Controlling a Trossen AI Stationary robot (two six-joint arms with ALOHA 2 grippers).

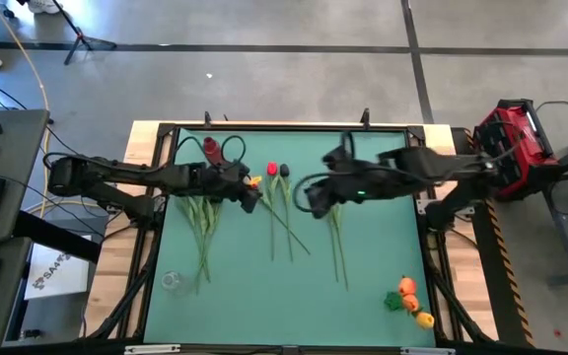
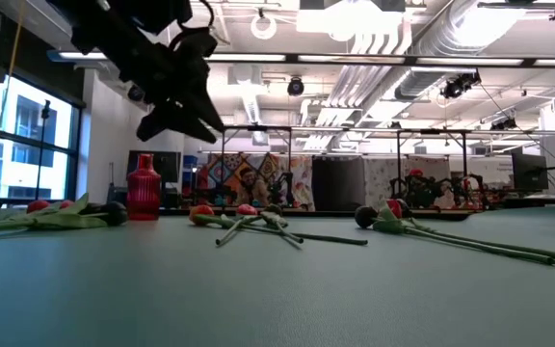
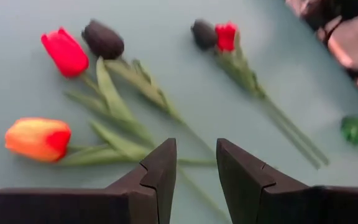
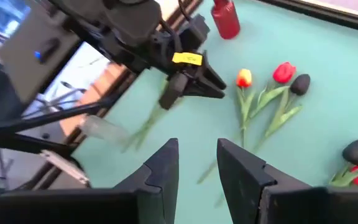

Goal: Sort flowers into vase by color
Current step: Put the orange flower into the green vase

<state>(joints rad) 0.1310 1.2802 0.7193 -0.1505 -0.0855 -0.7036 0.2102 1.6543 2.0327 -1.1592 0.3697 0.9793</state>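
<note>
The high view looks straight down on the whole green table (image 1: 363,296) from well above. The low view sits at tabletop height, facing level across it into the room. Each wrist view looks forward and down past its own fingers, close above the table. All four share the red and black tulips (image 1: 277,171) mid-table

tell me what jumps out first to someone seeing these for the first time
Both dark arms reach in over the middle of the green table, the left hand and right hand hovering empty with fingers apart above the scattered tulips. A red vase stands at the far left of the mat, and a clear vase near the front left. A small heap of orange and green pieces sits at the front right.
</note>
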